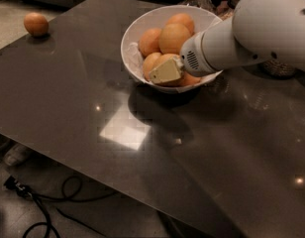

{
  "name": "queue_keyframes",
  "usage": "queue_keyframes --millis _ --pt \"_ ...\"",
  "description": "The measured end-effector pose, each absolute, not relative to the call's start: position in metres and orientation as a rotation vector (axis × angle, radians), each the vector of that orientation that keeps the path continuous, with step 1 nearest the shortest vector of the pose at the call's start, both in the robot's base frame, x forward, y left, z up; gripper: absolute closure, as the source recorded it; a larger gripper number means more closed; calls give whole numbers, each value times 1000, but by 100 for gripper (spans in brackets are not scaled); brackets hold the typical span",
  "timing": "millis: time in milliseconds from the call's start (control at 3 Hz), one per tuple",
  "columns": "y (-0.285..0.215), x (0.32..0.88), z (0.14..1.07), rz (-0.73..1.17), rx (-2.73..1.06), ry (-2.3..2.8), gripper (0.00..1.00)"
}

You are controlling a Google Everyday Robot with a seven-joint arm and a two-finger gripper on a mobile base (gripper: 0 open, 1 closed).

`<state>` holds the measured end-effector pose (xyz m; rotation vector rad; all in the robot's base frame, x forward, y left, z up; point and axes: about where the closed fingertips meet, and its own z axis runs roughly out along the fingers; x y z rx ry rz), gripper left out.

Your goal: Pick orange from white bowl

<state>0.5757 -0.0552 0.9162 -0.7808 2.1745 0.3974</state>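
1. One camera looks down on a dark, glossy table [78,113]. The white bowl [134,31] stands on its far half, a little right of the middle.
2. We count at least five oranges [173,37] heaped in the bowl. Two sit high at the back, one on the left side and the others low at the near side. We see a bit of crinkled white lining [136,62] against the bowl's left wall.
3. We find the gripper [166,72] inside the bowl at its near side. Its beige tip lies on the low front oranges, just below the large middle one.
4. We cannot tell whether the gripper is wide, narrow or holding an orange, because only one beige face of it shows.
5. We follow the white arm [251,31] from the upper right, where it crosses over the bowl's right rim and hides that part of it.
6. We see a lone orange [36,24] on the table's far left corner, well apart from the bowl.
7. We notice black cables [48,209] looping on the floor [118,217] below the table's near edge.
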Motion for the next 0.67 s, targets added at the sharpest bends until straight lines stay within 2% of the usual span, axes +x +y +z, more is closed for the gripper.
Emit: queue_keyframes --millis 667 --pt "-53 578 917 407 -781 2177 38"
